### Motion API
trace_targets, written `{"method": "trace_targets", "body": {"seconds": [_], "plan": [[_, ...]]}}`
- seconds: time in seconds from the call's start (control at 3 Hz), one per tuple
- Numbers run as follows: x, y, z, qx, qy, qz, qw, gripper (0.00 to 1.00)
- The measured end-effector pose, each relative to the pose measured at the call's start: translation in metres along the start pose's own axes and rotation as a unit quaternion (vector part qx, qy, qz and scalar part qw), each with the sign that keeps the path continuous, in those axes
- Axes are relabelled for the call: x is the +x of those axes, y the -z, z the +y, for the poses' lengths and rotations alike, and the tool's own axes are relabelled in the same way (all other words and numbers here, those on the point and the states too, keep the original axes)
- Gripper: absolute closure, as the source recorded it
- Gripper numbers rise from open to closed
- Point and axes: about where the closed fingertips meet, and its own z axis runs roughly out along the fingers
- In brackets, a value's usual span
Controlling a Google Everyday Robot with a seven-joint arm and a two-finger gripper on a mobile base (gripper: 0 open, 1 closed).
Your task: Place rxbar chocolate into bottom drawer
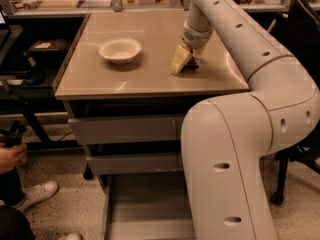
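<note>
My gripper (181,60) is down on the tabletop, right of the middle. A small dark piece, the rxbar chocolate (192,66), shows right at its tip on the table; most of the bar is hidden by the gripper. The bottom drawer (145,201) is pulled out low in front of the cabinet, a shallow grey tray partly hidden by my arm. The two wider drawers (125,129) above it are closed.
A white bowl (120,50) stands on the grey tabletop (150,81), left of the gripper. A person's hand (10,154) and white shoe (42,191) are at the lower left. A black chair (302,19) stands at the right. A dark shelf unit stands left of the cabinet.
</note>
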Motion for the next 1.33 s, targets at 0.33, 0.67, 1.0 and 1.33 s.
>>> {"method": "trace_targets", "body": {"seconds": [0.33, 0.67, 1.0, 1.33], "plan": [[0.0000, 0.0000, 0.0000, 0.000, 0.000, 0.000, 1.0000, 0.65], [0.0000, 0.0000, 0.0000, 0.000, 0.000, 0.000, 1.0000, 0.87], [0.0000, 0.0001, 0.0000, 0.000, 0.000, 0.000, 1.0000, 1.00], [-0.0018, 0.0076, -0.0006, 0.000, 0.000, 0.000, 1.0000, 1.00]]}}
